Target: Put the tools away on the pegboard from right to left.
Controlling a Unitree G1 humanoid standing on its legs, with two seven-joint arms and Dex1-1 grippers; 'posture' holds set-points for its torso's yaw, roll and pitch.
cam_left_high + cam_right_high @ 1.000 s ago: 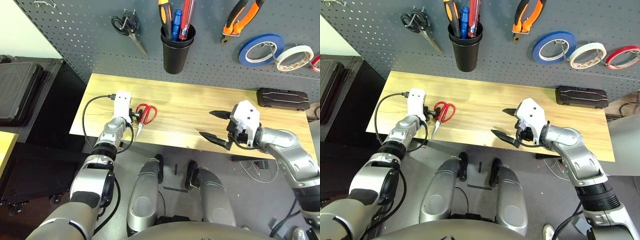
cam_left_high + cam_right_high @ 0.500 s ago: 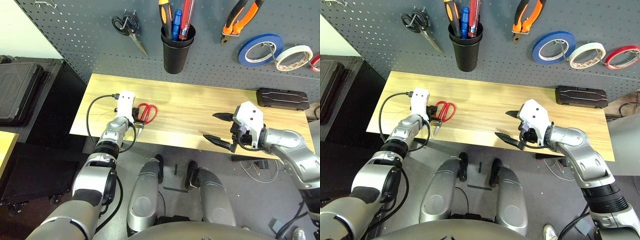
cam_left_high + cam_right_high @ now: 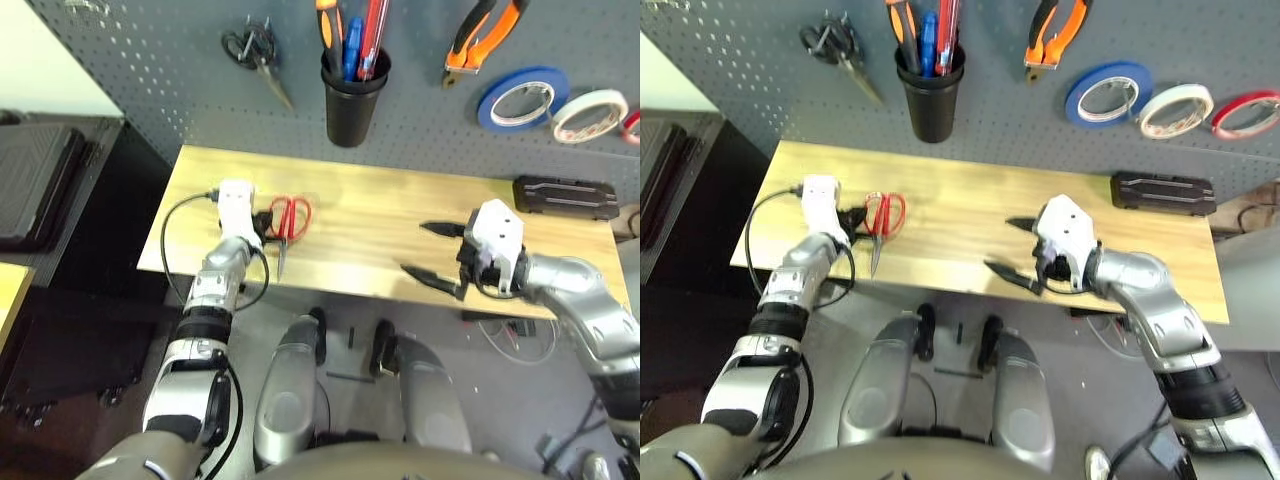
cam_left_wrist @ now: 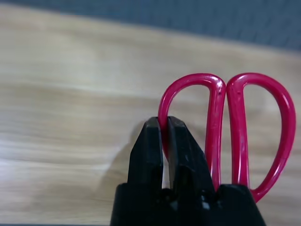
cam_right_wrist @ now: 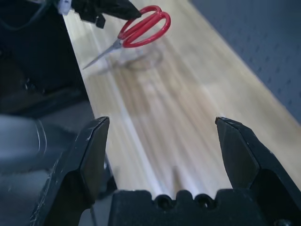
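While your left gripper [image 4: 164, 120] pinches one loop of the one pair of red-handled scissors [image 4: 237, 127] near the table's [image 3: 350, 215] left end, your right gripper [image 5: 162, 120] stands wide open and empty; three tape rolls [image 3: 1175, 111] hang on the pegboard [image 3: 990, 100].

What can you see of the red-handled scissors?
The red-handled metal scissors have two smooth, glossy loops, plastic-looking, side by side, and slim silvery blades, apparently closed. The left claw pinches one loop's outer side. They seem held just above the pale wooden table, blades pointing toward the robot.
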